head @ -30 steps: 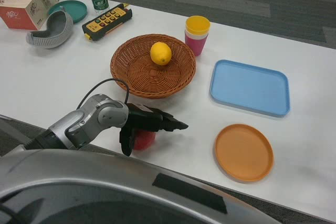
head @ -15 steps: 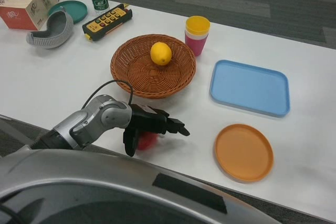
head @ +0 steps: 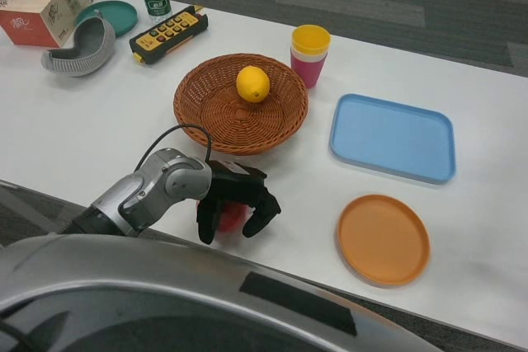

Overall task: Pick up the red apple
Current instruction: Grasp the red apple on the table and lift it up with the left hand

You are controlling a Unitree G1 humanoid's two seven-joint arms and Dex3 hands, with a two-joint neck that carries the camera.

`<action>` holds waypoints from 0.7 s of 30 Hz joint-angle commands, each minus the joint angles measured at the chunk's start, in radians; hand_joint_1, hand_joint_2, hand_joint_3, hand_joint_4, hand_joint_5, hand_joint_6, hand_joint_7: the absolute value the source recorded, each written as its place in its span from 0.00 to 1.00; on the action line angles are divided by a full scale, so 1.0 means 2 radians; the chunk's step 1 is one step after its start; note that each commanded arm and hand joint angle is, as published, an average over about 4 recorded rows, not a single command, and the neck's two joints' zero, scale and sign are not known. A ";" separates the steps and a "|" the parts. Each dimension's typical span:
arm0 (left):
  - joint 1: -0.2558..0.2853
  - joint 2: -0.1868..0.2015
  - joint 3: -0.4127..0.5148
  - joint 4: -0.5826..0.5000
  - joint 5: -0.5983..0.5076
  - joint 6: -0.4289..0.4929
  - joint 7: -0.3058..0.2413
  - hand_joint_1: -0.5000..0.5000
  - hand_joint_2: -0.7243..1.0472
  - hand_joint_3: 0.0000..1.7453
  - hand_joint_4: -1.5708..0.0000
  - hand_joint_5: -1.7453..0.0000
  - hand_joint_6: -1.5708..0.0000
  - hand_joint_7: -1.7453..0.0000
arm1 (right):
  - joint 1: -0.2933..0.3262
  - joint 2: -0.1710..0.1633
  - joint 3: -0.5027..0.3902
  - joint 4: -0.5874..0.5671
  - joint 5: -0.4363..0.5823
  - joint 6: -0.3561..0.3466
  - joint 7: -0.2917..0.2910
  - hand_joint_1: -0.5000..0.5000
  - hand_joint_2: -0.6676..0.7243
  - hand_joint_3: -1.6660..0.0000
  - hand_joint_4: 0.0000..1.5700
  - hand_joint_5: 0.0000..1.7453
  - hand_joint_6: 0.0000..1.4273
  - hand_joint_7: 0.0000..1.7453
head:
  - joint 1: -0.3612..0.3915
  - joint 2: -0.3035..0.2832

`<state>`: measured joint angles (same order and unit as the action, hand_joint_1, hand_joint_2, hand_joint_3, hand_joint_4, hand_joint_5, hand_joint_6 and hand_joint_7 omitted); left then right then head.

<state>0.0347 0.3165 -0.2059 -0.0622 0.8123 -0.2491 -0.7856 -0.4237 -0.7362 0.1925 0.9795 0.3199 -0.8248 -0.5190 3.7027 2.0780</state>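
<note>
Fingers [head: 262, 210] of the left hand [head: 235, 204] are curling around the apple [head: 232, 216], gripping it on the table [head: 74, 129]; basket [head: 216, 113] is sitting at twelve o'clock.

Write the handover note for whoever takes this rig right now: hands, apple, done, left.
Left hand: at the near table edge, fingers curled down around the red apple, which appears to sit on the white table in front of the wicker basket.
Right hand: not in view.
Done: hand brought onto the apple, fingers wrapped over it.
Left: confirm the grip is firm, then lift the apple off the table.
</note>
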 commanded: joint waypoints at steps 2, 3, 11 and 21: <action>-0.010 -0.032 0.027 0.028 0.008 -0.028 0.000 1.00 0.85 0.00 0.37 0.00 0.45 0.04 | 0.007 -0.011 -0.005 -0.007 0.004 -0.003 0.000 0.08 1.00 1.00 0.00 0.00 0.00 0.00 | -0.001 0.001; -0.014 -0.046 0.038 0.036 0.011 -0.041 0.000 1.00 0.85 0.00 0.37 0.00 0.45 0.04 | 0.008 -0.012 -0.005 -0.008 0.005 -0.003 0.000 0.08 1.00 1.00 0.00 0.00 0.00 0.00 | -0.003 0.002; -0.045 -0.128 0.091 0.091 -0.003 -0.098 0.005 1.00 0.85 0.00 0.40 0.00 0.47 0.04 | 0.013 -0.013 -0.011 -0.013 0.005 -0.003 0.000 0.08 1.00 1.00 0.00 0.00 0.00 0.00 | -0.019 0.004; -0.090 -0.200 0.103 0.124 -0.062 -0.126 0.016 1.00 0.85 0.00 0.46 0.00 0.57 0.04 | 0.014 -0.018 -0.017 -0.008 0.005 -0.003 0.000 0.08 1.00 1.00 0.00 0.00 0.00 0.00 | -0.038 0.014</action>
<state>-0.1286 -0.0679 -0.0089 0.1751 0.7075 -0.4847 -0.7637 -0.4021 -0.7529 0.1704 0.9580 0.3201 -0.8249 -0.5182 3.6321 2.1020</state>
